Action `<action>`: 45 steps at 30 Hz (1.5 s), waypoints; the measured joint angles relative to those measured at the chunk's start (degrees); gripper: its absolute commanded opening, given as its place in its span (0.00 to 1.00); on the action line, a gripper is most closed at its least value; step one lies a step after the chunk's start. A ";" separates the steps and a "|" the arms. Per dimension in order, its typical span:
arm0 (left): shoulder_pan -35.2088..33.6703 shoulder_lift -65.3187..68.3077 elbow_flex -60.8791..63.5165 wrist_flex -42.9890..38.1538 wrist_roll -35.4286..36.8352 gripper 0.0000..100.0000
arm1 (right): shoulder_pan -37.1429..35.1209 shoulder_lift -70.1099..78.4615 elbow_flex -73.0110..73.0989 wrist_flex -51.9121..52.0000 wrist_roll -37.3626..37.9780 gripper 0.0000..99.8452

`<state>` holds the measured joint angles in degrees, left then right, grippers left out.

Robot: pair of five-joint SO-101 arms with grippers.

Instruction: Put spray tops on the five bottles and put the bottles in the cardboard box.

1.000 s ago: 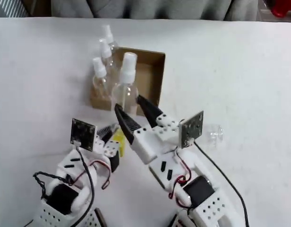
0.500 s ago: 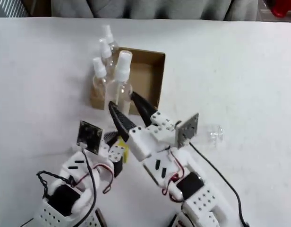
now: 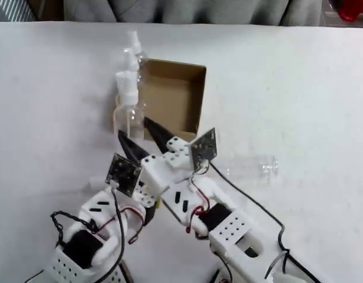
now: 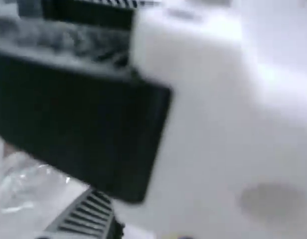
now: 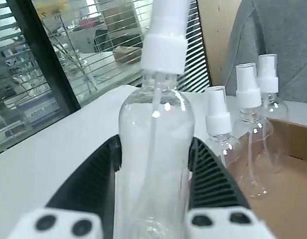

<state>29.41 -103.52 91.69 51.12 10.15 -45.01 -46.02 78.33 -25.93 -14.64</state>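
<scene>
At the far left of the high view your left arm point(image 3: 90, 227) sits low on the table point(image 3: 299, 88), its gripper point(image 3: 148, 203) tucked under the right arm's wrist. You cannot tell from any view whether that claw is released or clenched: its own wrist view is blurred, with just one ribbed black finger point(image 4: 81, 219) at the edge. Just right of it, your right gripper point(image 3: 133, 127) is clenched on a clear bottle point(image 3: 129, 109), one black finger on each side of the body. The right wrist view shows the same grasp point(image 5: 153, 164), with the bottle point(image 5: 153, 129) upright between the fingers and a white spray top point(image 5: 163, 47) on its neck. From above, that bottle stands at the left front corner of the box point(image 3: 175, 94), and you cannot tell whether its base is inside or resting on the wall. Behind it, along the box's left side, more capped bottles stand upright; three tops point(image 3: 130, 59) point(image 3: 133, 40) show from above, and the right wrist view shows three bottles point(image 5: 221, 142) point(image 5: 250, 124) point(image 5: 273, 107) in a row by the brown floor point(image 5: 293, 169). Farther right, another clear bottle point(image 3: 255, 167) lies on its side on the table, just beside the right arm and apart from the box.
</scene>
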 measured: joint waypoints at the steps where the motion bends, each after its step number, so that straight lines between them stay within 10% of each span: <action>1: 0.00 0.00 0.26 -0.35 0.00 0.02 | -0.09 0.00 0.00 0.00 0.00 0.01; 26: -2.55 0.00 4.66 -4.92 -4.92 0.02 | -0.09 -23.56 -0.09 36.13 0.00 0.01; 45: -16.26 0.00 4.66 -4.13 -5.01 0.02 | 13.19 -24.79 -0.09 30.51 0.00 0.01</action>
<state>13.14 -103.52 96.35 46.99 5.14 -31.82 -70.81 78.24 4.57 -14.64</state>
